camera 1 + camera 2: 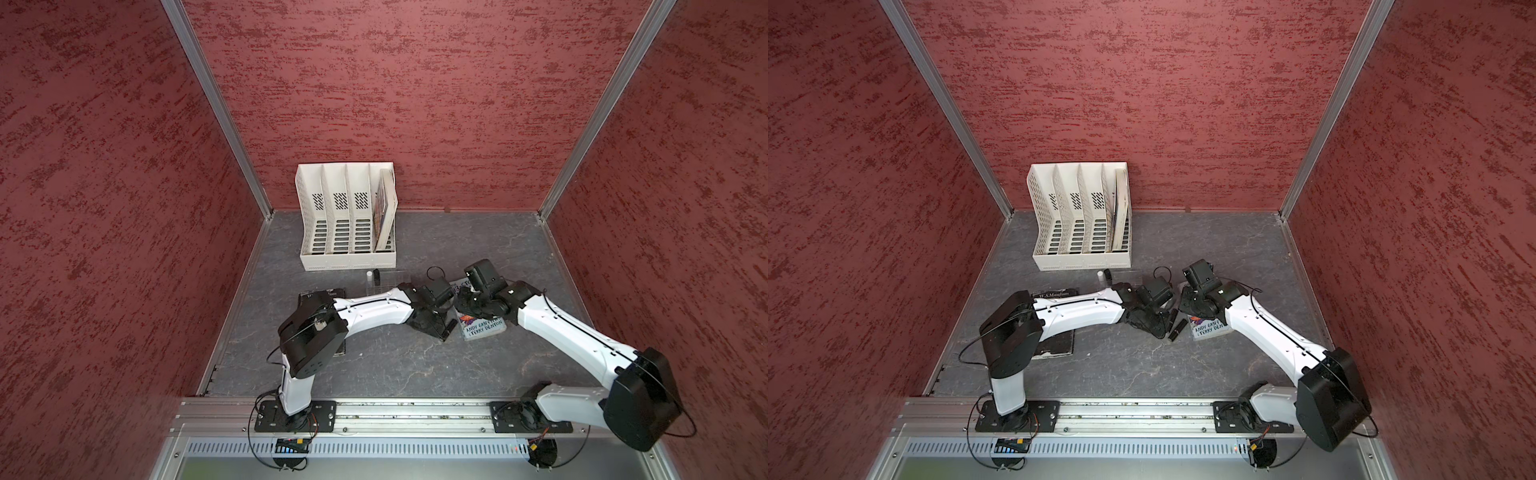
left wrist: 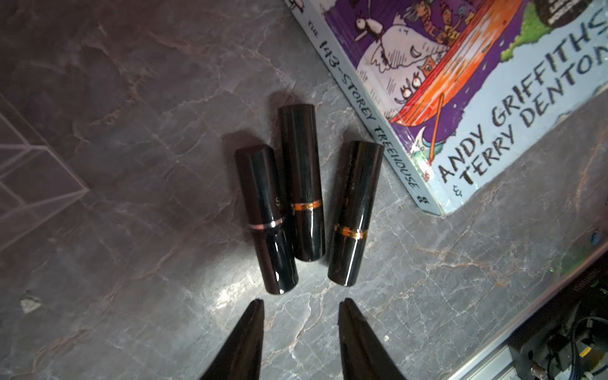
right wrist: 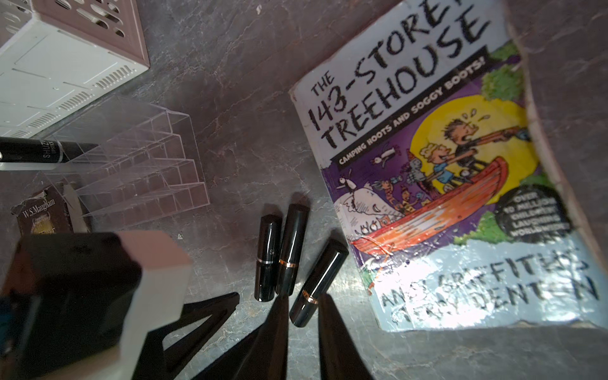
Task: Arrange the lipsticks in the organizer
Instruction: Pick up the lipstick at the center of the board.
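The left gripper's [image 2: 302, 301] fingers stand apart and empty, tips just short of three glossy black cylindrical lipsticks [image 2: 301, 184] lying on the grey stone-patterned table [image 2: 131, 98]. The right gripper's [image 3: 303, 296] fingers, drawn nearly together, flank the nearest lipstick's [image 3: 317, 283] base. Whether they pinch it is unclear.

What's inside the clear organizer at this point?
A white lipstick and a black lipstick stand side by side in cells at its left end. The organizer's other visible cells look empty. The left arm covers its near edge in both top views.
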`<state>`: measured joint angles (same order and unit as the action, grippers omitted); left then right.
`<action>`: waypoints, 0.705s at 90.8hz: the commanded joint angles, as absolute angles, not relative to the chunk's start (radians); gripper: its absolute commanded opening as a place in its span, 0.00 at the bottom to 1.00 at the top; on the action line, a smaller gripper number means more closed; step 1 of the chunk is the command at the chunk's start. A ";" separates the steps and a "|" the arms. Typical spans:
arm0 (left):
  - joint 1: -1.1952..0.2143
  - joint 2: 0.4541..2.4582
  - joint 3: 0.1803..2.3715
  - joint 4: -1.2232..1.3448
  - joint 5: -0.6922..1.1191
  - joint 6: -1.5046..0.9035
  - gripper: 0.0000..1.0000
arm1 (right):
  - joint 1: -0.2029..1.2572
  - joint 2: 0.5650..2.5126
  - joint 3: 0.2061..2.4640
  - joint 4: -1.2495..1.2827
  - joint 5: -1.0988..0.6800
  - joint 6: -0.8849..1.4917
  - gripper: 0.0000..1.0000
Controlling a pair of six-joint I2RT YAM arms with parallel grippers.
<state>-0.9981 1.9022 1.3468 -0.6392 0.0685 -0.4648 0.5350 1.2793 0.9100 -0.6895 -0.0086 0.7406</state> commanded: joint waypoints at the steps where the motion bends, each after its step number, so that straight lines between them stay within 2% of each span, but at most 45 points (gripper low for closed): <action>1: -0.989 1.920 1.372 -0.670 0.034 -0.448 0.37 | 0.518 1.248 0.893 -0.657 -0.016 0.751 0.20; 19: -0.969 1.953 1.400 -0.676 0.026 -0.432 0.32 | 0.512 1.249 0.889 -0.648 -0.021 0.752 0.19; 64: -0.963 2.016 1.461 -0.692 0.044 -0.401 0.32 | 0.508 1.273 0.892 -0.635 -0.031 0.747 0.19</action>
<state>-0.9649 1.9957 1.4258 -0.6807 0.0441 -0.4274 0.5205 1.2648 0.8997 -0.6579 -0.0193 0.7444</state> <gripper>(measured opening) 0.318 0.188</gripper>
